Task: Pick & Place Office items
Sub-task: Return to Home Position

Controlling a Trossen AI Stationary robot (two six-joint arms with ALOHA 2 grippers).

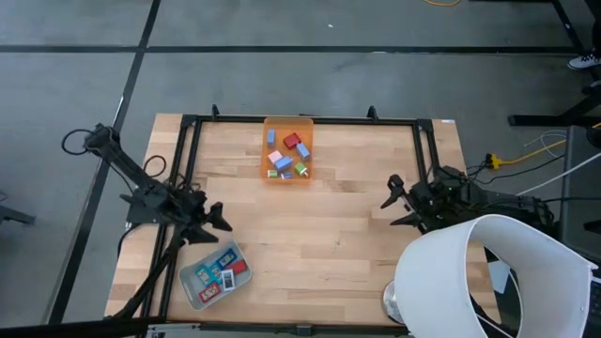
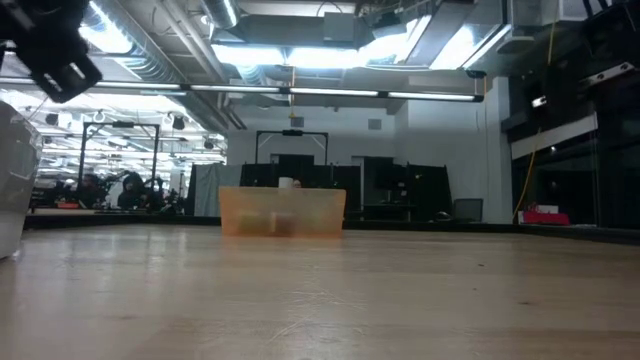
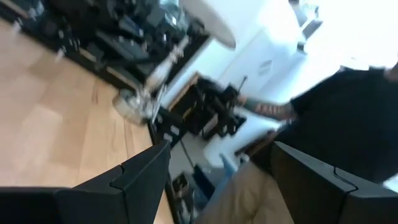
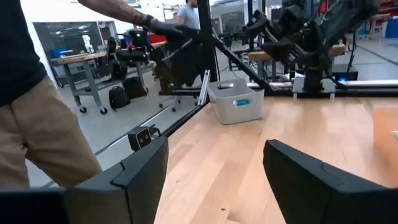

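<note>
Both my pincers are wide open with nothing in them. The left pincer [image 1: 222, 222] hangs near the tray [image 1: 188, 284], and the right pincer [image 1: 391, 208] is over at the right side of the counter [image 1: 319, 235]. Most items [image 1: 287, 150] sit jumbled in the orange bin [image 1: 266, 164], with a few more in the tray. They look tiny, light, stiff and probably a bit slick, so I'd come straight down and pinch one gently across its short sides.

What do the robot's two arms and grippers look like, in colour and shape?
The left arm and the right arm are black, slim and jointed. The left gripper and the right gripper each have two flat, angular black fingers. A black cable loops beside the left arm's base. I see no markings.
</note>
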